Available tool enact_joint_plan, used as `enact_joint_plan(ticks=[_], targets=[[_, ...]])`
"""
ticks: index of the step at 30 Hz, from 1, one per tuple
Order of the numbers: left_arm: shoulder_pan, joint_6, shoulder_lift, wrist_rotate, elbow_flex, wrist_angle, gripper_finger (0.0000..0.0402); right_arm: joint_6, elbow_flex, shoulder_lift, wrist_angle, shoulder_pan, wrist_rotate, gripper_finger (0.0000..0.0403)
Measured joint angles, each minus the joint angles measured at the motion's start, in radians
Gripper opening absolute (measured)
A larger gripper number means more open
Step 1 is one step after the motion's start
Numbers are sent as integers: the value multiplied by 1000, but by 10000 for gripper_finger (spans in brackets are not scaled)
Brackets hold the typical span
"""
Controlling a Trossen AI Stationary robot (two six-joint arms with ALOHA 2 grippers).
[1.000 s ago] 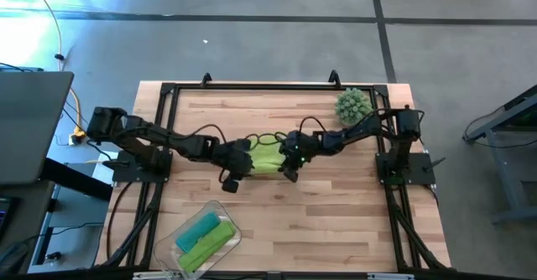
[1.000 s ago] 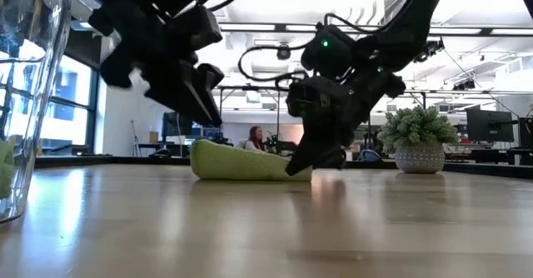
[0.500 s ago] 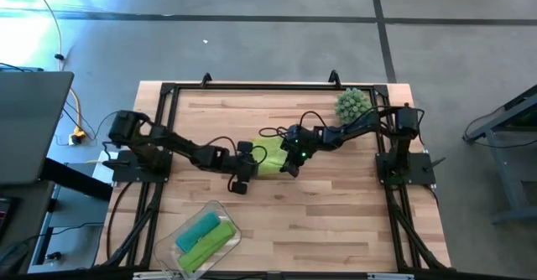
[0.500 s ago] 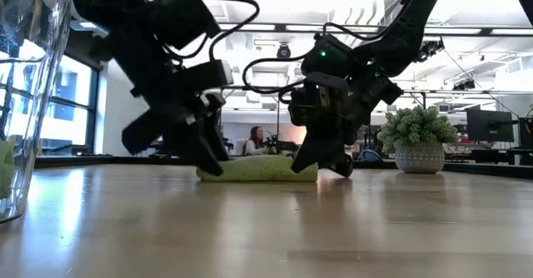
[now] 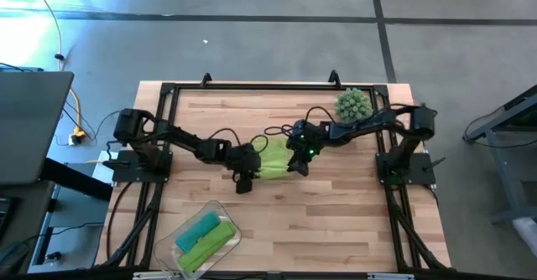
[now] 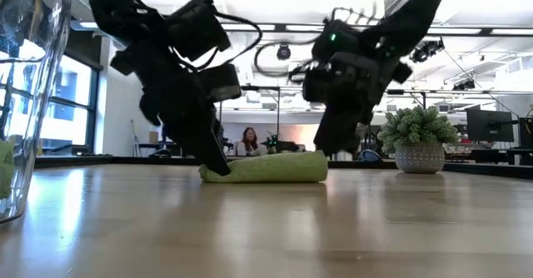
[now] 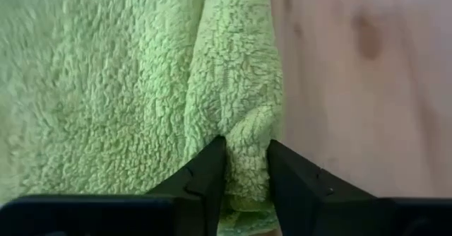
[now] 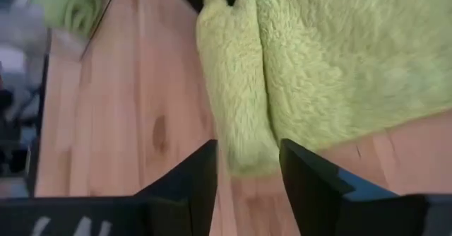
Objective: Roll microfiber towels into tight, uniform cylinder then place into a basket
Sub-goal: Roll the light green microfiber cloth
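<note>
Left gripper [image 7: 246, 167] pinches lime towel's [image 5: 273, 157] rolled edge; right gripper [image 8: 247, 167] open.

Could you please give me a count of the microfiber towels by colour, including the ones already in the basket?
Lime green towels: 2, one on the table between the left gripper and the right gripper, one rolled in the basket.
Teal blue towels: 1, rolled in the basket.
Total: 3 towels, 2 of them in the basket.
</note>
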Motion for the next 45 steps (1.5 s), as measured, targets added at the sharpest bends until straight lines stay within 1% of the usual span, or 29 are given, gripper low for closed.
enact_joint_plan(ticks=[2, 3, 5, 7, 11, 14, 15, 16, 22, 23, 27, 32, 34, 41, 45], targets=[[28, -36, 0, 80, -1, 0, 86, -71, 0, -51, -57, 9, 33, 147], [43, -55, 1, 119, -1, 1, 83, -113, 0, -77, -83, 21, 69, 148], [68, -92, 5, 184, -2, 5, 77, -226, 0, -120, -101, 64, 167, 148], [91, -134, 7, 227, -4, 6, 72, -368, 2, -144, -90, 129, 260, 148], [117, -168, 8, 266, -5, 4, 65, -612, 2, -137, -35, 266, 471, 149], [117, -169, 8, 264, -5, 5, 61, -671, 2, -103, 4, 332, 638, 149], [117, -170, 8, 263, -5, 6, 59, -673, 2, -91, 12, 344, 672, 149], [117, -170, 8, 262, -5, 6, 58, -673, 2, -81, 22, 350, 685, 149], [116, -198, 8, 252, -6, 8, 55, -606, 4, 7, 67, 355, 686, 149], [116, -202, 8, 251, -6, 8, 55, -601, 4, 22, 77, 355, 699, 149], [112, -204, 8, 251, -6, 10, 55, -598, 4, 64, 114, 355, 808, 149], [102, -210, 8, 229, -7, 19, 61, -598, 5, 78, 124, 351, 826, 149], [101, -211, 8, 228, -7, 25, 65, -578, 5, 80, 109, 346, 822, 149], [102, -186, -23, 220, -8, 26, 96, -385, 10, 78, 57, 297, 708, 147], [114, -174, -86, 212, -11, -13, 117, -354, 11, 89, 39, 274, 680, 125]])
